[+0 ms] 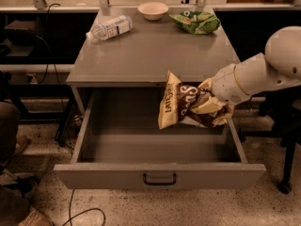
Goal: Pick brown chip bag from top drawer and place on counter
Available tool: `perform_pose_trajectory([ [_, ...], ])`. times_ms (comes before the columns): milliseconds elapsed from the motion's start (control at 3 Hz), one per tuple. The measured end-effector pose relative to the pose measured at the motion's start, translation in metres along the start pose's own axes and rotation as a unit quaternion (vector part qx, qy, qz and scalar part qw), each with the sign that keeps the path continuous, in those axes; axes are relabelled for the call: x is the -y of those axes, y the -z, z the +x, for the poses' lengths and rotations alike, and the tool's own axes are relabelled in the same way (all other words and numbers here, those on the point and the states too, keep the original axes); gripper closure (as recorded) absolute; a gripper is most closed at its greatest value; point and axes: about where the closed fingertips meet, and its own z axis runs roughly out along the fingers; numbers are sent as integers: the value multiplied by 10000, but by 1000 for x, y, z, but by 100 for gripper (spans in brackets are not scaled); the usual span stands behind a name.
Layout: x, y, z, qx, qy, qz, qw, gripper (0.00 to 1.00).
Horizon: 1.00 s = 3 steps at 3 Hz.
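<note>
Counter [155, 55]: one bottle [109, 27], one bowl [153, 10], one green bag [195, 21]. Gripper [207, 106] pinching brown chip bag [181, 105] over top drawer [103, 175].

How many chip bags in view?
2: brown chip bag held in the gripper above the top drawer; green chip bag on the counter, back right. Drawer partly hidden.

My arm [263, 74] comes in from the right, gripper [207, 108] clamped on the brown chip bag [181, 108].
From a rounded joint at the right edge, I see the white forearm slant down and left. The gripper hangs above the right side of the top drawer [160, 173], pinching the bag's right end.
</note>
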Motion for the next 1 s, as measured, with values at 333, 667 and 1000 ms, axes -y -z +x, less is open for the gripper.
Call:
perform_pose_trajectory([
  [333, 5, 7, -1, -72, 27, 26, 10000, 100],
  [667, 28, 35, -12, -310, 219, 252, 9990, 100],
  [1000, 63, 54, -26, -383, 452, 523, 9969, 100],
])
